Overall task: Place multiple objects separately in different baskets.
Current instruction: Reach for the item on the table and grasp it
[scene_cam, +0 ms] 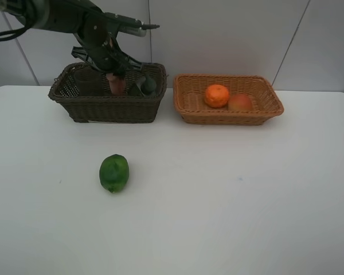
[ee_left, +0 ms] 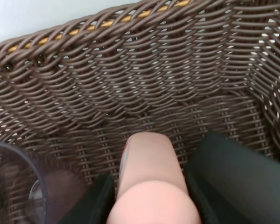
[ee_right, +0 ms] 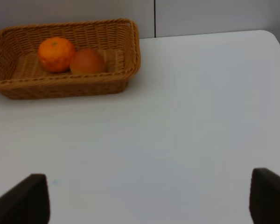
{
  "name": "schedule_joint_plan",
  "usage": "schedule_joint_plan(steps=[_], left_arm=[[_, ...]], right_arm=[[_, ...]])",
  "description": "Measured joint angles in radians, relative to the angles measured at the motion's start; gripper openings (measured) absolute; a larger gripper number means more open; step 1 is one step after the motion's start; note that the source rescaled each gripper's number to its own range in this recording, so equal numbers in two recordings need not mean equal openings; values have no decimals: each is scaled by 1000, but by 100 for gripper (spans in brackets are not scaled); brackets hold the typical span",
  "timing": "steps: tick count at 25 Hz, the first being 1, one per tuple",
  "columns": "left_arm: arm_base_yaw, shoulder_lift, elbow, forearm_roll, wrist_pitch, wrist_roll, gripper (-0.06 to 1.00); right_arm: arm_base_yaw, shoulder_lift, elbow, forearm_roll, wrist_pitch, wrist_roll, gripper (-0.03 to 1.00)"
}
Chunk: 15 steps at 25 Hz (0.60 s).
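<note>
A white bench (scene_cam: 229, 195) fills the view from the high camera. Nearest to the viewer, alone on the bare surface and left of centre, lies a green lime (scene_cam: 114, 172). Nothing touches it.

Farther back, two woven baskets stand side by side near the wall. On the left is the deep dark brown basket (scene_cam: 109, 107). The left gripper (scene_cam: 116, 73) reaches down into it from above, its jaws closed around a pink bottle (ee_left: 151, 182). In the left wrist view the bottle's rounded body sits between the two dark fingers (ee_left: 95, 205), its long axis running away from the camera toward the basket's far wall. A translucent mauve cup (ee_left: 14, 186) stands just beside it, and a dark green pump bottle (scene_cam: 146, 86) rests on the other side. Whether the pink bottle already touches the basket floor is hard to tell.

On the right is the shallower light tan basket (scene_cam: 189, 103), holding an orange (scene_cam: 217, 95) and a reddish-orange fruit (scene_cam: 239, 102), touching each other.

The right gripper (ee_right: 149, 198) hangs over bare bench with its jaws spread wide and empty.

The lime is the only item outside a basket. It lies on the left arm's side of the bench, well apart from both sets of jaws, and being oval it offers a long axis to line up with.
</note>
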Motion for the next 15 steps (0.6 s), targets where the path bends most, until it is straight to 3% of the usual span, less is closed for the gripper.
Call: schedule_joint_plan(steps=[1,4,6,9,15], left_arm=[[0,-1,0,0,2,0,49],[0,-16,0,0,3,0,79],[0,-33,0,0,6,0,91],[0,-62,0,-3,27,9,97],[-14,-138,0,-17,130,20,98]], right_arm=[[0,0,0,0,0,0,88],[0,0,0,0,0,0,88],[0,0,0,0,0,0,88],[0,0,0,0,0,0,88],[0,0,0,0,0,0,88]])
